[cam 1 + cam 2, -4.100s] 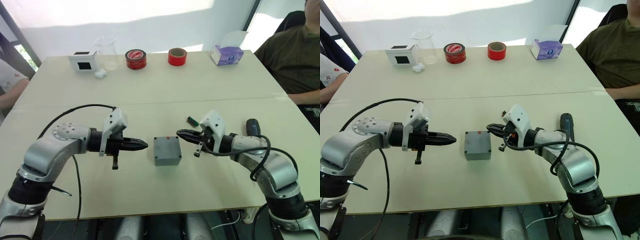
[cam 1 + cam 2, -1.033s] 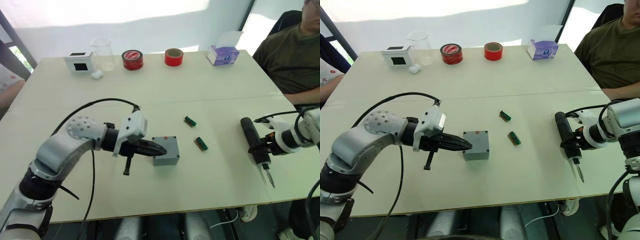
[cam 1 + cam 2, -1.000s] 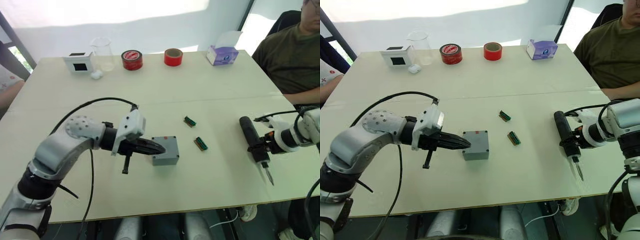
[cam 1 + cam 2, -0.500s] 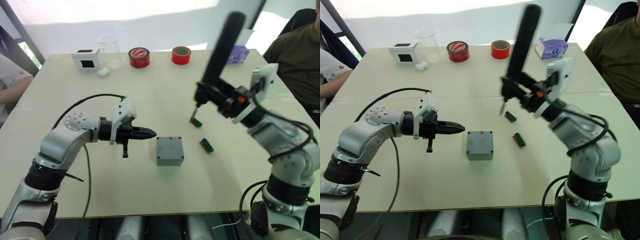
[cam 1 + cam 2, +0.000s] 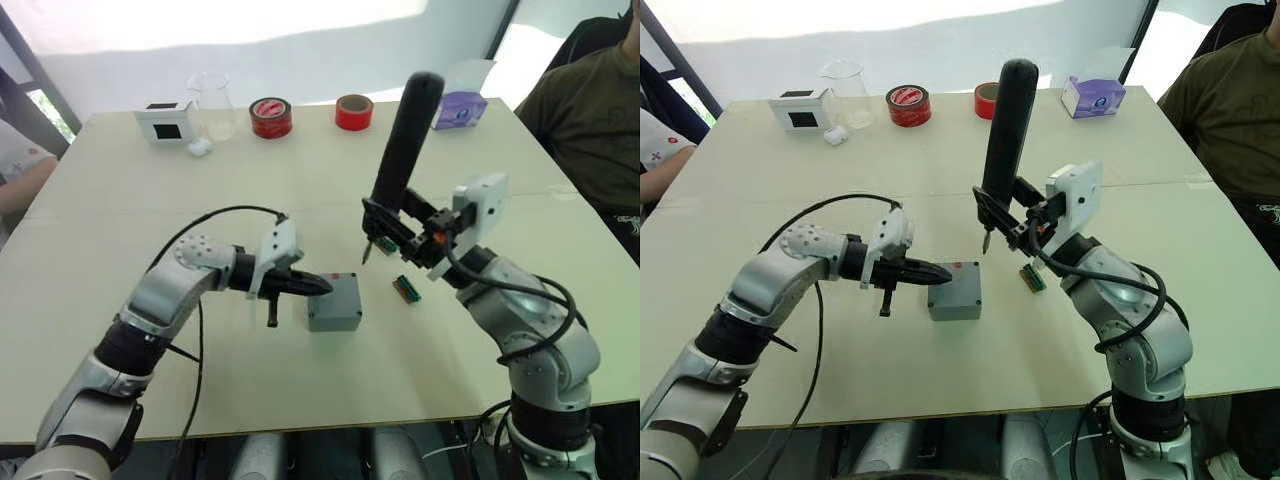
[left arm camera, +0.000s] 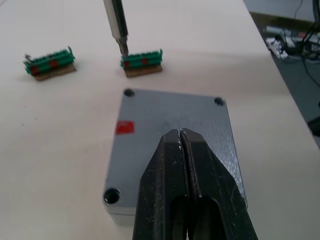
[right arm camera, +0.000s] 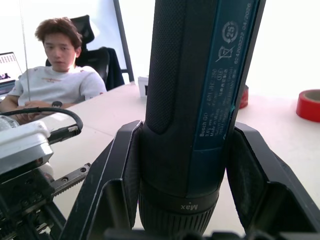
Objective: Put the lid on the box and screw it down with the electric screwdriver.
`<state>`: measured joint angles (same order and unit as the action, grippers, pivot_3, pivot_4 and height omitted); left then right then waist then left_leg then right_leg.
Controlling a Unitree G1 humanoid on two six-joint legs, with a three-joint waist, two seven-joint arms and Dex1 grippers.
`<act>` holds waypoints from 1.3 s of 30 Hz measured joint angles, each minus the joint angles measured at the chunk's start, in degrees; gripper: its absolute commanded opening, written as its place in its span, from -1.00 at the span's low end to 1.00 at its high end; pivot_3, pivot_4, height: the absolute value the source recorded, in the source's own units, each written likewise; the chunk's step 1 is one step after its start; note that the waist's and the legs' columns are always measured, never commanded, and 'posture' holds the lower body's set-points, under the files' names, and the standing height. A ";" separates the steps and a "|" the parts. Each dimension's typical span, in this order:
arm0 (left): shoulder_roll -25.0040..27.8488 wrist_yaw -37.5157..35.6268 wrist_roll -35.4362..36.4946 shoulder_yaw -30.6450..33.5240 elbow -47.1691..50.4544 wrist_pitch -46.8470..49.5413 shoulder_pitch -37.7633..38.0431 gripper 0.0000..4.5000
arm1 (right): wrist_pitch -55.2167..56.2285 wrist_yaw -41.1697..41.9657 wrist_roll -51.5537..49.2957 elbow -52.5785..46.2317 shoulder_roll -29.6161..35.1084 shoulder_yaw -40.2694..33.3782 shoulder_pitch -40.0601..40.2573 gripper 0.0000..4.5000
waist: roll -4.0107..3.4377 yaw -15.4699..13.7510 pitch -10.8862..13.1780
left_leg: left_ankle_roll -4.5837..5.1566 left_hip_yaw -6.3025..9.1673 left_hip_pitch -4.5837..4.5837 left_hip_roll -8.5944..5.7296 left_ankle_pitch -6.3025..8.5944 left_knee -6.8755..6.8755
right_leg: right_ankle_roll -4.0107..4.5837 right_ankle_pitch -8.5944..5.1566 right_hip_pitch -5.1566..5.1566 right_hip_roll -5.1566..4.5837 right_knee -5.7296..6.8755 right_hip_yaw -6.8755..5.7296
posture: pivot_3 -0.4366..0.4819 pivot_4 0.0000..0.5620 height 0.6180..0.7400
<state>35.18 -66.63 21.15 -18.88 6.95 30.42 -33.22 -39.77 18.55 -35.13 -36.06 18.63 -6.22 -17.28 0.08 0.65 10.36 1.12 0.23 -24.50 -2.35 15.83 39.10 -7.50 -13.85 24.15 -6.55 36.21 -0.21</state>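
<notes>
moving closed fingers (image 6: pixel 186 165) just above the lid (image 6: pixel 172 130); right gripper (image 5: pixel 1025 228) clamps screwdriver (image 5: pixel 1006 130) upright.

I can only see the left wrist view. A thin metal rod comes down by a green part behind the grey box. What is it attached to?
Observer: It is the bit of the electric screwdriver, a long black stick standing nearly upright.
Operator: Who is holding it?
Observer: The right gripper is clamped round its lower end.
Operator: Is anyone near the robot?
Observer: Yes, a person in a dark green shirt sits at the robot's right side of the table, and two red tape rolls stand along its far edge.
</notes>
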 measured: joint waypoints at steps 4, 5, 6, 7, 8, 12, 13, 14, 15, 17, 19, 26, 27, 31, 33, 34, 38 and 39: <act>-0.41 -0.17 -1.13 -0.07 -0.23 -2.04 0.43 -1.00 | 1.47 -0.09 1.42 0.00 -0.16 1.98 1.89 -0.19 | 0.00 -0.05 0.00 | 0.00 0.01 0.03 0.00 0.00 0.01 | 0.00 0.00 -0.04 0.00 0.00 0.00 | -0.05 -0.47 1.00; -0.43 -0.14 -1.24 -0.06 -0.25 -2.30 0.63 -1.00 | 1.63 -0.16 1.71 0.00 -0.30 2.54 1.91 -0.19 | 0.00 -0.04 0.00 | 0.00 0.01 0.04 0.00 0.00 0.01 | 0.00 0.00 -0.04 0.00 0.00 0.00 | -0.05 -0.47 1.00; -0.48 0.00 -1.24 0.04 -0.22 -2.41 0.89 -1.00 | 2.07 -0.26 2.06 0.00 -0.67 3.15 1.91 -0.19 | -0.01 -0.05 -0.01 | 0.00 0.02 0.05 0.00 0.00 0.01 | 0.00 0.00 -0.05 0.00 0.00 0.00 | -0.05 -0.47 1.00; -0.54 0.20 -1.23 0.09 -0.18 -2.36 0.96 -1.00 | 2.59 -0.32 2.45 0.01 -0.96 3.59 1.91 -0.19 | -0.01 -0.06 -0.01 | 0.00 0.02 0.05 0.00 0.00 0.01 | 0.00 0.00 -0.05 0.00 0.00 0.00 | -0.05 -0.47 1.00; -0.55 0.33 -1.22 0.14 -0.10 -2.29 1.04 -1.00 | 2.95 -0.33 2.66 0.01 -1.19 3.94 1.91 -0.19 | -0.01 -0.05 -0.01 | 0.00 0.01 0.05 0.00 0.00 0.01 | 0.00 0.00 -0.06 0.00 0.00 0.00 | -0.05 -0.47 1.00; -0.59 0.73 -1.15 0.53 0.38 -2.14 1.65 -1.00 | 4.17 -0.34 3.93 0.06 -1.78 5.68 2.04 -0.19 | -0.01 -0.05 -0.01 | 0.00 0.03 0.07 0.00 0.00 0.01 | 0.00 0.00 -0.07 0.00 0.00 0.00 | -0.05 -0.47 1.00; -0.59 0.79 -1.14 0.59 0.46 -2.11 1.73 -1.00 | 4.47 -0.34 4.31 0.25 -1.81 5.88 2.10 -0.19 | -0.01 -0.04 -0.01 | 0.00 0.03 0.08 0.00 0.00 0.01 | 0.00 0.00 -0.07 0.00 0.00 0.00 | -0.05 -0.47 1.00; -0.59 0.82 -1.14 0.60 0.53 -2.08 1.78 -1.00 | 4.67 -0.36 4.60 0.40 -1.82 5.93 2.15 -0.19 | -0.01 -0.03 -0.01 | 0.00 0.02 0.08 0.00 0.00 0.01 | 0.00 0.00 -0.08 0.00 0.00 0.00 | -0.05 -0.47 1.00; -0.59 0.90 -1.14 0.65 0.70 -2.01 1.91 -1.00 | 5.00 -0.35 5.02 0.56 -1.82 5.99 2.18 -0.19 | -0.01 -0.04 -0.01 | 0.00 0.02 0.08 0.00 0.00 0.01 | 0.00 0.00 -0.07 0.00 0.00 0.00 | -0.05 -0.47 1.00; -0.59 1.15 -1.14 0.68 0.93 -1.82 2.01 -1.00 | 5.68 -0.26 5.66 0.92 -1.80 6.11 2.25 -0.19 | -0.01 -0.04 -0.01 | 0.00 0.03 0.08 0.00 0.00 0.01 | 0.00 0.00 -0.08 0.00 0.00 0.00 | -0.05 -0.47 1.00; -0.73 1.56 -1.14 0.69 1.25 -1.37 2.09 -1.00 | 6.94 0.08 6.82 1.59 -1.59 6.55 3.13 -0.19 | -0.01 -0.08 -0.01 | 0.00 0.03 0.08 0.00 0.00 0.01 | 0.00 0.00 -0.09 0.00 0.00 0.00 | -0.05 -0.47 1.00; -1.06 2.56 -1.15 0.66 2.24 0.31 2.26 -1.00 | 11.59 1.96 9.04 2.51 -1.38 7.19 5.55 -0.19 | -0.01 -0.09 -0.04 | 0.00 0.03 0.17 -0.01 0.00 0.01 | 0.00 0.00 -0.20 0.00 -0.01 0.00 | -0.05 -0.47 1.00; -1.07 2.61 -1.14 0.66 2.31 0.52 2.26 -1.00 | 11.85 2.06 9.10 2.53 -1.45 7.23 5.73 -0.19 | 0.00 -0.10 -0.04 | 0.01 0.04 0.20 -0.01 0.00 0.01 | 0.00 0.00 -0.23 0.00 -0.01 0.00 | -0.05 -0.47 1.00; -1.04 2.67 -1.12 0.66 2.65 1.59 2.28 -1.00 | 12.33 2.17 9.44 2.64 -1.36 8.10 6.42 -0.19 | -0.01 -0.07 -0.04 | 0.05 0.05 0.44 0.00 0.03 -0.01 | 0.00 -0.01 -0.46 0.00 -0.07 0.00 | -0.05 -0.47 1.00; -0.76 2.62 -1.04 0.67 2.90 1.90 2.83 -1.00 | 10.99 1.93 10.49 2.68 -0.21 9.45 6.08 -0.19 | -0.01 0.03 -0.09 | 0.14 0.03 0.88 0.00 0.09 -0.12 | 0.03 -0.05 -0.87 0.01 -0.17 -0.01 | -0.05 -0.47 1.00; -0.49 2.55 -1.02 0.65 2.98 1.92 3.18 -1.00 | 9.85 1.67 11.01 2.63 0.46 10.31 5.55 -0.19 | 0.03 0.05 -0.19 | 0.17 0.03 1.12 0.01 0.12 -0.17 | 0.08 -0.13 -1.09 0.00 -0.17 0.00 | -0.05 -0.47 1.00; -0.08 2.31 -1.19 0.51 2.94 1.84 3.84 -1.00 | 7.48 0.60 11.80 3.66 0.49 10.97 3.95 -0.19 | 0.33 -0.19 -0.82 | 0.19 0.13 1.40 0.05 0.16 -0.22 | 0.09 -0.24 -1.44 0.00 -0.23 -0.08 | -0.05 -0.47 1.00; 0.01 2.29 -1.20 0.51 2.92 1.85 3.92 -1.00 | 7.21 0.48 11.80 3.79 0.49 10.96 3.86 -0.19 | 0.37 -0.24 -0.94 | 0.19 0.14 1.41 0.04 0.16 -0.23 | 0.09 -0.24 -1.47 -0.01 -0.26 -0.08 | -0.05 -0.47 1.00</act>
<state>35.19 -64.33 19.95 -18.37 9.87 32.27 -29.29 -32.56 19.02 -23.33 -32.26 19.12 4.74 -13.41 0.45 0.41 9.41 1.32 0.37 -23.09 -2.31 15.99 38.87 -7.41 -14.09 22.68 -6.55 35.96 -0.29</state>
